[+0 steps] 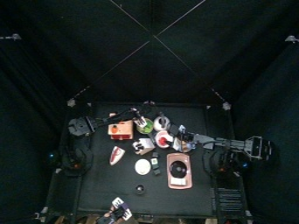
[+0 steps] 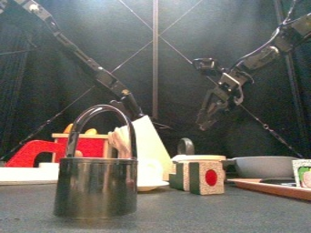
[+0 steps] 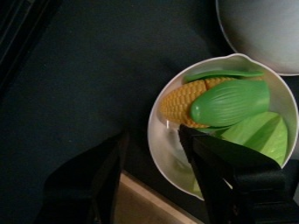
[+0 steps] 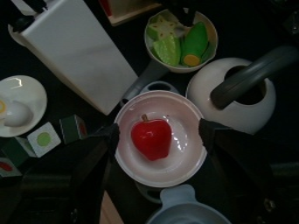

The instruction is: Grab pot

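Left pincer (image 3: 158,171) released, jaws wide over bowl of corn (image 3: 216,114) | right pincer (image 4: 158,166) spread above bowl with red pepper (image 4: 152,138) | pot (image 4: 239,92) (grey, handled) just beside, ungrasped on tabletop (image 4: 70,26)

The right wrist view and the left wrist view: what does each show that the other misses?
Only the right wrist view shows a red toy pepper in a white bowl, a white pot with a dark handle, a white knife block and a small white plate. Only the left wrist view shows the left gripper up close, jaws open, over a bowl's rim. Both show the white bowl of yellow corn and green toy vegetables.
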Robot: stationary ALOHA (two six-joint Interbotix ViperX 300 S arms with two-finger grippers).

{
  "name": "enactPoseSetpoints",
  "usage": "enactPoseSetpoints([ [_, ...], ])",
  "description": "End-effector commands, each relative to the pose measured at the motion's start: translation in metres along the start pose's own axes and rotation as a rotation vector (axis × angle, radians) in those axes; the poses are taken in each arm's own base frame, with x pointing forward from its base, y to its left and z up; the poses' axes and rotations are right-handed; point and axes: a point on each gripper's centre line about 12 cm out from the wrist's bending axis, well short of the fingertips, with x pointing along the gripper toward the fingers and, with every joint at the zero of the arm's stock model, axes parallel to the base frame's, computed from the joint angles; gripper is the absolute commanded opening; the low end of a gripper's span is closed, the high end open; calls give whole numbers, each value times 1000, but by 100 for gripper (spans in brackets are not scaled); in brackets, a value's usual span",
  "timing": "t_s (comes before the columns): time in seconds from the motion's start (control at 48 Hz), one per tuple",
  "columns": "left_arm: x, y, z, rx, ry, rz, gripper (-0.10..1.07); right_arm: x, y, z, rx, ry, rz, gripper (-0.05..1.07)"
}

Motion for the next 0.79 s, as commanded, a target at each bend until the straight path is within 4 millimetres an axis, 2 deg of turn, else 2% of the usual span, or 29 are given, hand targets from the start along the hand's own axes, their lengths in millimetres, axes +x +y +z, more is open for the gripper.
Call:
enactPoseSetpoints([
  [0.0,-4,4,8,-13,-23,0,87,-4,-1,8,1,-32,-1,101],
  [0.625,0,5,6,-14,-13,3,86,-3,-1,6,-1,-27,0,101],
  [0.771,0,5,5,-17,-11,1,80,-3,-1,6,-1,-27,0,101],
])
